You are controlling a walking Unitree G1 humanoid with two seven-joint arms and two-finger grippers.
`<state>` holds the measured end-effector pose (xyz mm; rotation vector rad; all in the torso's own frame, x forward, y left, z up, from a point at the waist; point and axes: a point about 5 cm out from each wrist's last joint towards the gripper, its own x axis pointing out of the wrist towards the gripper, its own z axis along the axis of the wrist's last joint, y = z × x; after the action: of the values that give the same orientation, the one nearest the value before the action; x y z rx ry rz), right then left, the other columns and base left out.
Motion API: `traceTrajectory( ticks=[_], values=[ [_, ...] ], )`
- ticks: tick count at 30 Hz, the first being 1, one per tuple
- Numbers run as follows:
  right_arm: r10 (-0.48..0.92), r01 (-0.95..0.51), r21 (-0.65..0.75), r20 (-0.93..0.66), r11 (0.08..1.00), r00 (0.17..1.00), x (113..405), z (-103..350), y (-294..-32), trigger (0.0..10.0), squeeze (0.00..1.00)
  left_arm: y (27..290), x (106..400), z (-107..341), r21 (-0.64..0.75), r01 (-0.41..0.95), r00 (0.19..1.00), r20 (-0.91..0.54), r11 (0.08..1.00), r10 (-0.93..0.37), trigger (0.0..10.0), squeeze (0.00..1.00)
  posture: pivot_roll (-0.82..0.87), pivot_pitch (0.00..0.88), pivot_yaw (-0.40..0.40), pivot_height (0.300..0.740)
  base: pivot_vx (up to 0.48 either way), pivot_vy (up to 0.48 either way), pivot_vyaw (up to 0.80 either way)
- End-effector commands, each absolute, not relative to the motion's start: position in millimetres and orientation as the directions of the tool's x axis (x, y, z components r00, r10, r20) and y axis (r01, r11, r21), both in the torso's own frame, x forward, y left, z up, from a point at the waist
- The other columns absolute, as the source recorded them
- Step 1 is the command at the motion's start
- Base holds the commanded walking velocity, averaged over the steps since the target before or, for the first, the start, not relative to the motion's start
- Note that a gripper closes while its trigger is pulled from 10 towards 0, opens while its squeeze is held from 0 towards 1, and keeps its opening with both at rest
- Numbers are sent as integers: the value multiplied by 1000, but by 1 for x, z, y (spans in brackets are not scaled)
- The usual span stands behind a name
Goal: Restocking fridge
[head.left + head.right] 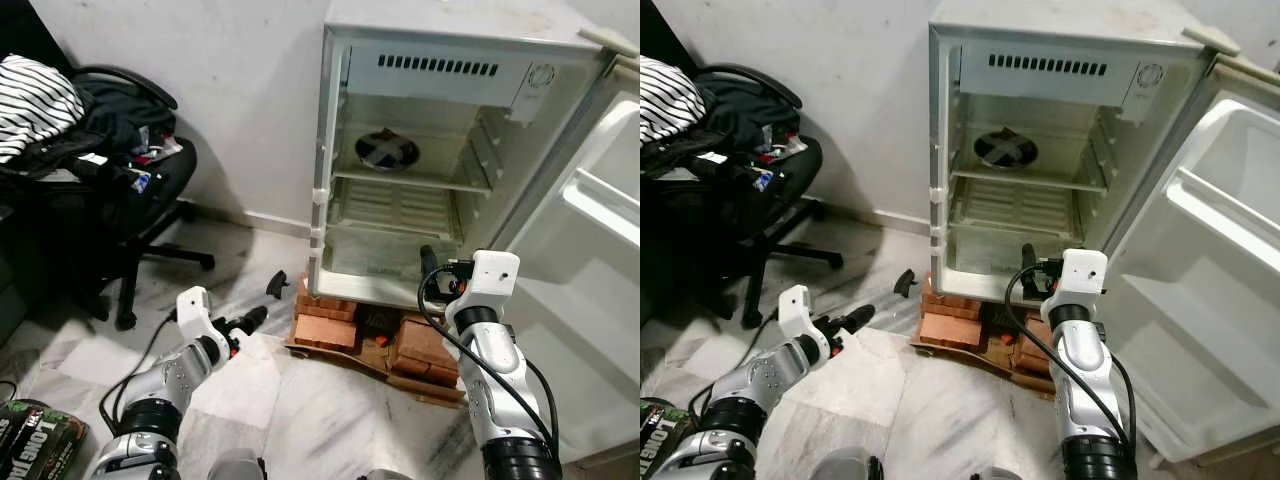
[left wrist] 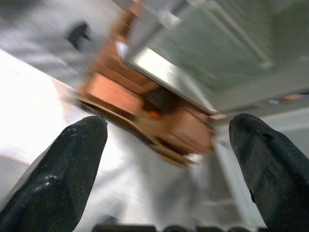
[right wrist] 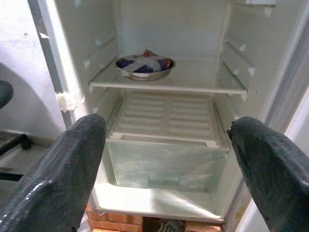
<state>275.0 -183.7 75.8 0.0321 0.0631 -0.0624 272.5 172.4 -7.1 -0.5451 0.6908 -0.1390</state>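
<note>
On the fridge (image 1: 440, 150) shelf (image 3: 169, 87), near its left edge, sits a metal bowl (image 3: 145, 66) holding a wrapped packet; the drawer (image 3: 166, 166) below looks empty. The door (image 1: 1200, 300) stands wide open. The right gripper (image 3: 166, 169) is raised before the fridge, fingers spread, empty. The left gripper (image 2: 169, 159) reaches low toward the bricks (image 1: 325, 320), fingers apart, empty.

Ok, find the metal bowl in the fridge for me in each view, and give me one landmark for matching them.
Left eye view: the metal bowl sits on the fridge's upper shelf, left of centre.
Right eye view: same shelf, bowl left of centre.
Left wrist view: no bowl here; it looks at the bricks under the fridge.
Right wrist view: bowl on the shelf, between the hand's two fingers.
Shared landmark: the brick stack.
</note>
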Motion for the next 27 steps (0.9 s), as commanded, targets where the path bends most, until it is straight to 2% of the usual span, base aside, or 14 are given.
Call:
traceTrajectory(
  ticks=[1,3,9,11,12,14,16,20,23,27],
  values=[
    [-57,59,30,-50,998,997,279,78,-184,10000,0,186,283,2,-360,-18,807,-556,933,-199,10000,0,35,0,-22,740,0,0,0],
    [-62,63,26,-37,998,997,280,82,-186,10000,0,196,298,28,-134,90,894,-427,987,-139,10000,0,35,0,-16,740,0,0,0],
    [-73,74,22,-26,997,997,278,82,-192,10000,0,194,304,76,56,144,978,-164,988,-133,10000,0,54,0,-1,740,0,0,0],
    [-65,65,17,-10,998,998,277,83,-191,10000,0,193,298,86,87,138,986,-105,987,-128,10000,0,57,0,6,740,0,0,0],
    [-48,48,15,35,999,998,274,89,-188,10000,0,192,287,90,150,120,992,-67,981,-111,10000,0,52,0,9,740,0,0,0],
    [-42,43,-12,47,999,998,273,91,-186,10000,0,190,279,88,111,132,991,-47,985,-127,10000,0,46,0,9,740,0,0,0],
    [-40,40,20,27,999,999,271,88,-182,10000,0,185,268,79,109,169,985,-60,980,-163,10000,0,46,0,9,740,0,0,0],
    [-14,14,38,4,999,1000,269,84,-178,10000,0,180,264,75,104,172,984,-67,980,-165,10000,0,40,0,-7,740,0,0,0],
    [-7,8,46,-13,999,1000,267,79,-178,10000,0,177,264,75,84,145,988,-73,986,-139,10000,0,37,0,-5,740,0,-383,0],
    [-5,6,50,-18,999,1000,266,77,-179,10000,0,173,263,73,74,141,988,-76,987,-135,10000,0,32,0,-7,740,0,-480,-800]
  ],
)
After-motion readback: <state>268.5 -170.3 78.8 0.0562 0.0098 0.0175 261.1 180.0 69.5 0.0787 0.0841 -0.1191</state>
